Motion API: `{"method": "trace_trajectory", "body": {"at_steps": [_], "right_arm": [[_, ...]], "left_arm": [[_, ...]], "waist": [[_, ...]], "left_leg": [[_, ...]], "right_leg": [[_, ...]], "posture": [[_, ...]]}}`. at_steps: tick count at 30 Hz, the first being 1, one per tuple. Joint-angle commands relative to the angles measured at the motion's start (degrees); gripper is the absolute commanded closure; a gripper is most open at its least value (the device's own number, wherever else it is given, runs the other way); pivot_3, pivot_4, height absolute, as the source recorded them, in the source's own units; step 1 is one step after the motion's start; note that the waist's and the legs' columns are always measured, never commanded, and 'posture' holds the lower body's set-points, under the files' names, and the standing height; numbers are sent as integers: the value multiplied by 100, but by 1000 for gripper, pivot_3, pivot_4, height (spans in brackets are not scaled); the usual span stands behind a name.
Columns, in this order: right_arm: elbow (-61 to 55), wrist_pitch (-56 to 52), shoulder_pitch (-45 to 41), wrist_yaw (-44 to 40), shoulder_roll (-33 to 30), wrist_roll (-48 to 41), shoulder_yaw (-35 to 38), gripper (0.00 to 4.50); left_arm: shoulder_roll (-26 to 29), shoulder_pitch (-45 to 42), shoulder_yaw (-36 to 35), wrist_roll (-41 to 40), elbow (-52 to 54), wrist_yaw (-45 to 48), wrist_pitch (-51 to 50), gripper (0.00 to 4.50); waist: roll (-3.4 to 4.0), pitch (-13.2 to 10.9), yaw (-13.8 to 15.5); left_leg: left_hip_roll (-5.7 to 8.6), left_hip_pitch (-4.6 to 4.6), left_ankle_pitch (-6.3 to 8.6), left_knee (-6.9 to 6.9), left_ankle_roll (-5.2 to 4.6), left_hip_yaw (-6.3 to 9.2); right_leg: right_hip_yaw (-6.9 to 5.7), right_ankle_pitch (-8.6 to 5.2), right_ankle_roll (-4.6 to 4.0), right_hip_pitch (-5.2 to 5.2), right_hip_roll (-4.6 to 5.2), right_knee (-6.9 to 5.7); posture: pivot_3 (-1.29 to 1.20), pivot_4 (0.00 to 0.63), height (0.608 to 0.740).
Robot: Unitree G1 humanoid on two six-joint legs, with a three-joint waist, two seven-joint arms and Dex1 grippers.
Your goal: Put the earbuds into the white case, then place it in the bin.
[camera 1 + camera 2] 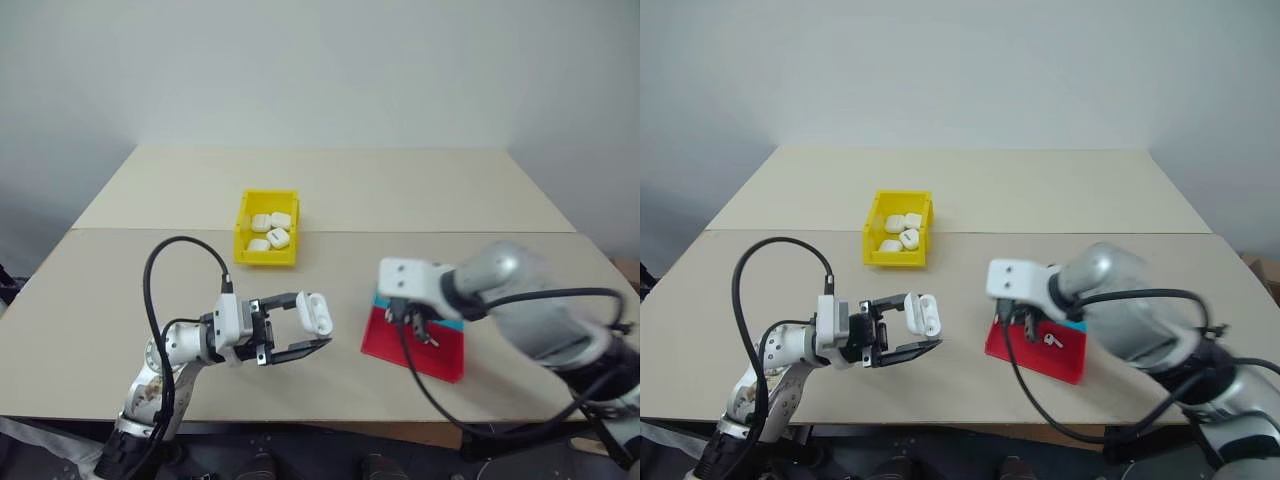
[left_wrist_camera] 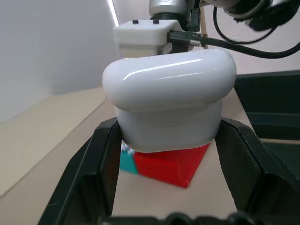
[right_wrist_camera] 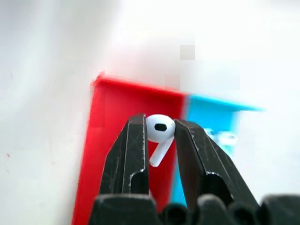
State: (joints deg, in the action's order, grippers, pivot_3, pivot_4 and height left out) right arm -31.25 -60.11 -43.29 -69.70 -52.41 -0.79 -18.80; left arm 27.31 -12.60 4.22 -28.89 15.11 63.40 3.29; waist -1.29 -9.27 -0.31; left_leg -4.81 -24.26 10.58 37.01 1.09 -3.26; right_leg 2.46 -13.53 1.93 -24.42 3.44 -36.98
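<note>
Earbud (image 3: 160,128) pinched between right claw (image 3: 161,136) tips, above tray (image 3: 117,140).

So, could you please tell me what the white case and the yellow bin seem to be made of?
The white case looks like glossy hard plastic: a bright highlight streaks across its smooth rounded lid. The bin looks like moulded plastic, likely semi-matte: uniform bright yellow, thin straight walls, no strong glare.
</note>
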Motion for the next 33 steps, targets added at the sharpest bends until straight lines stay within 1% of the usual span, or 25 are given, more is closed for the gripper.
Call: {"method": "trace_trajectory", "body": {"at_steps": [1,5,7,9,10,13,16,19,22,27,33], "right_arm": [[-244,142,226,-16,149,-910,1897,3834],[-234,346,176,83,645,-1973,3314,3834],[-194,604,128,247,969,-2423,3784,3834],[-115,870,66,409,1280,-2854,4095,3834],[-43,1046,14,492,1479,-3096,4232,3834],[212,1449,-157,709,1979,-3784,4443,3834],[410,1832,-201,683,2259,-4341,4444,3834],[506,2262,-50,488,2458,-4636,4200,3834],[571,2845,202,277,2626,-4553,3843,3834],[684,3579,395,123,2756,-4510,3489,3834],[825,4351,587,8,2730,-4251,3105,3834]], "left_arm": [[23,-368,-77,-540,501,-79,-467,1757],[102,-779,-102,-838,638,32,-846,1757],[127,-962,-73,-887,679,43,-994,1757],[186,-1122,-15,-859,703,48,-1166,1757],[308,-1222,46,-784,743,68,-1333,1757],[423,-1436,147,-723,791,58,-1595,1757],[536,-1627,181,-705,870,-100,-1958,1757],[419,-1730,97,-813,943,-239,-2018,1757],[426,-1750,38,-869,1056,-308,-2107,1757],[370,-1688,-49,-937,1130,-345,-2079,1757],[364,-1654,-48,-1009,1208,-339,-2052,1757]], "waist": [[-1,-1,1],[-2,-1,-43],[-2,-1,-60],[-2,-1,-66],[-2,-1,-68],[-2,-1,-61],[-2,-2,-56],[-2,-2,-52],[-2,-1,-53],[-2,-2,-54],[-2,-2,-50]], "left_leg": [[0,1,0,0,0,2],[0,10,-1,0,-1,7],[-1,15,-1,-3,-1,8],[0,16,-1,-4,-1,7],[0,15,-1,-5,-1,8],[0,16,-1,-5,-1,9],[0,13,-1,-5,-1,9],[0,12,-1,-7,-2,9],[0,12,-1,-7,-1,10],[0,14,-1,-6,-1,9],[0,14,-1,-7,-1,9]], "right_leg": [[-1,-6,10,3,-1,0],[0,-14,27,10,-5,-2],[1,-14,26,15,-7,-2],[4,-14,26,15,-7,-2],[4,-14,26,15,-8,-2],[4,-14,26,17,-9,-3],[4,-12,24,16,-7,-2],[4,-9,18,15,-8,-2],[3,-6,13,16,-8,-1],[4,-6,13,15,-8,-4],[4,-5,12,16,-9,-3]], "posture": [[0,150,740],[0,150,740],[0,150,740],[0,150,740],[0,150,740],[0,150,740],[0,150,740],[0,150,740],[0,150,740],[0,150,740],[0,150,740]]}}
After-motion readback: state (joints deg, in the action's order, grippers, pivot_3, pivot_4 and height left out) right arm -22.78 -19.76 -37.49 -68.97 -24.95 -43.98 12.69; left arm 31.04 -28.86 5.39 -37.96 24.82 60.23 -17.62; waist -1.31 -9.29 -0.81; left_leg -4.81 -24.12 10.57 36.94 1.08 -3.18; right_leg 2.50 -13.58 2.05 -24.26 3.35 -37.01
